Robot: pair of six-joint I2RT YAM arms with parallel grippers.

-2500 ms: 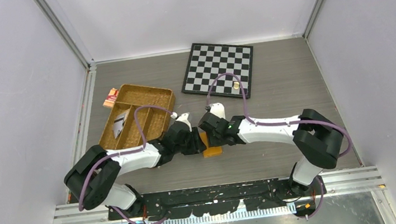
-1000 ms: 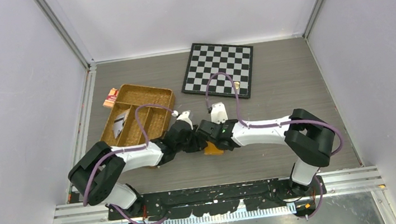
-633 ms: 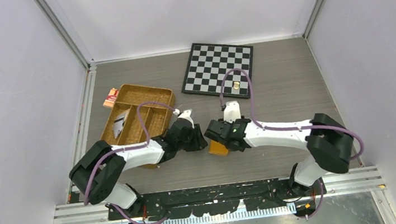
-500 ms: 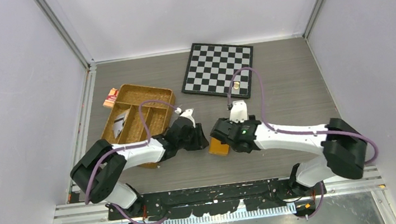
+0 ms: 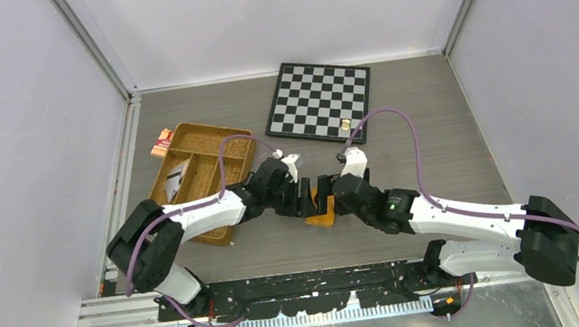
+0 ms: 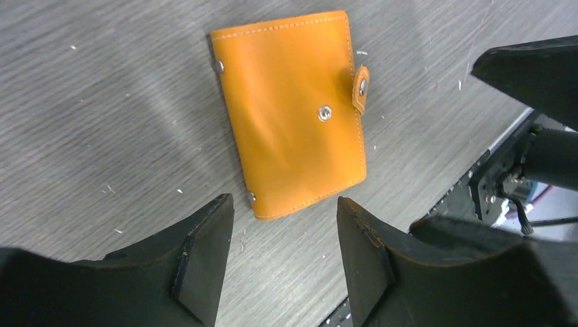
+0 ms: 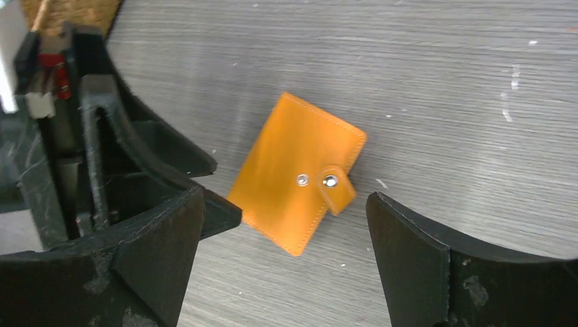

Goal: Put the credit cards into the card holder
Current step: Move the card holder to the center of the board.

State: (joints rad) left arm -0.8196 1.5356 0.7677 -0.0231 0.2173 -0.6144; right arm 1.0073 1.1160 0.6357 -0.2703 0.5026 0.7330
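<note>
Two end effectors face each other low over the worktop (image 5: 430,123), the orange holder (image 6: 293,116) between them. The left end effector (image 6: 283,208) has its jaws moderately apart and grips nothing. The right end effector (image 7: 286,204) stands wide, also gripping nothing. The holder lies flat and folded on the worktop's near middle, right of the woven tray (image 5: 227,136), with neither end effector closed on it.

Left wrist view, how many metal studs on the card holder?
4 on the card holder: two at its left edge, one central, one on its tab. Others may hide underneath.
</note>
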